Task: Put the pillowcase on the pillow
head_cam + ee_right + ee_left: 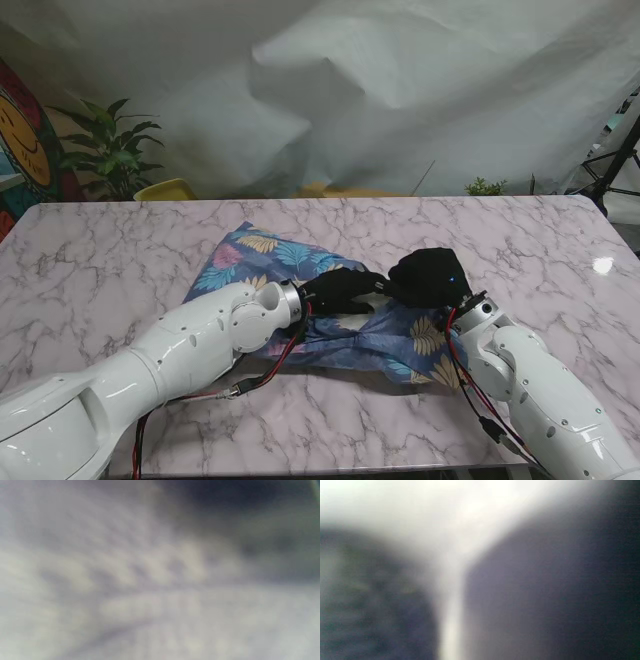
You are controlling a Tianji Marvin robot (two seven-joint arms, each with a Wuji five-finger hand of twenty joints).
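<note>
A blue pillowcase (300,262) with a leaf print lies on the marble table (120,250), plump at its far left part and flat nearer to me. A bit of white pillow shows between my hands. My black left hand (340,289) lies on the middle of the cloth, its fingers (368,283) stretched toward my right hand; its grip is hidden. My right hand (430,277) is raised, curled, knuckles up, over the cloth's right part, fingers closed on something. The two hands touch. Both wrist views are blurred, filled by close fabric.
A white sheet (400,90) hangs behind the table. A potted plant (110,150) and a yellow object (165,189) stand past the far left edge. A black tripod (615,165) stands at the far right.
</note>
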